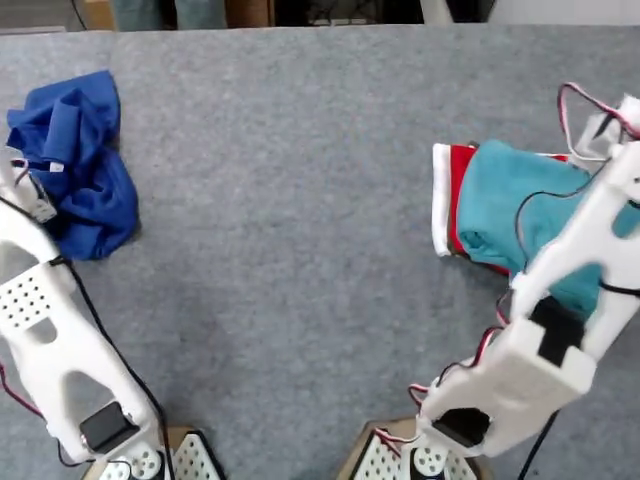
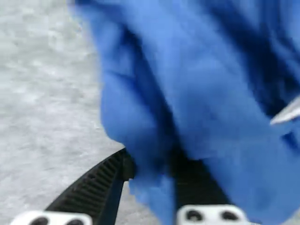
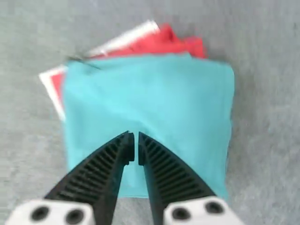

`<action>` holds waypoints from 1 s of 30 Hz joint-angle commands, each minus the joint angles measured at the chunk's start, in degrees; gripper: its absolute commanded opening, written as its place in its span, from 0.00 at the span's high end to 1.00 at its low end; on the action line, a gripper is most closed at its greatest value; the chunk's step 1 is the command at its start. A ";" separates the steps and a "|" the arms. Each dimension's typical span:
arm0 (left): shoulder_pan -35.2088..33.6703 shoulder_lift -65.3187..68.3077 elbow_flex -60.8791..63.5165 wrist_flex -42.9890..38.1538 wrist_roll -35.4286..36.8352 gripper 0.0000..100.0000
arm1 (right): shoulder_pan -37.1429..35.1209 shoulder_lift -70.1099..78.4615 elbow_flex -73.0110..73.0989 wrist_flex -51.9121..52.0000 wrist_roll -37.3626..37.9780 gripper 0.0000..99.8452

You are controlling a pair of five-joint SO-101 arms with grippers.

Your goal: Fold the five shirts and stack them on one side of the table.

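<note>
Now right pincer (image 3: 134,137) over teal shirt (image 3: 154,108).

1 shirt (image 1: 75,165) left; 2 stacked shirts (image 1: 495,205) right.

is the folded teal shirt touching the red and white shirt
Touching. Right wrist view: the teal shirt lies directly on the red and white shirt, whose edges stick out underneath.
</note>
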 commanded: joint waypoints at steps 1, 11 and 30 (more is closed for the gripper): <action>0.84 -0.70 0.66 1.32 0.70 0.98 | -4.31 -5.58 -3.38 0.18 0.18 0.98; 3.74 -40.53 34.68 1.41 -15.47 0.97 | -14.15 -7.69 -7.69 -1.14 0.00 0.98; 56.04 -113.41 76.79 1.05 -18.90 0.95 | -18.90 1.63 -6.73 -7.47 0.09 0.98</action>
